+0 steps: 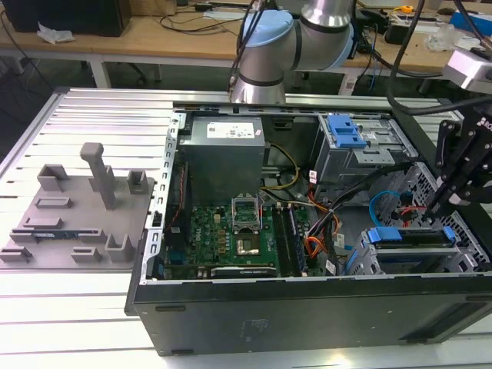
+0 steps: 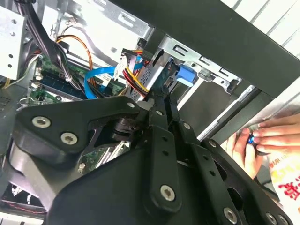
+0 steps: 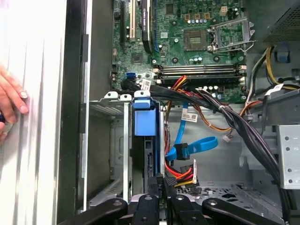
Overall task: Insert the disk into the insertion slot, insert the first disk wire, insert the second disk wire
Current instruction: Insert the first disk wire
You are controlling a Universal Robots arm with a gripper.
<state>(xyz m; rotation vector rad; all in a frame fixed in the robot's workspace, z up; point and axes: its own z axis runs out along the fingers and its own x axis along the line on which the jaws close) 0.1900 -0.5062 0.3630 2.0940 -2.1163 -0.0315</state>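
Deep inside the computer case, the disk sits in the insertion slot; the gripper, drawn together, holds the red-and-yellow wire plug (a square, straight push looks wisest).

The disk lies mostly hidden inside the insertion slot.

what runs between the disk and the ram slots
A black cable bundle crosses between the disk and the RAM slots, seen in the first wrist view.
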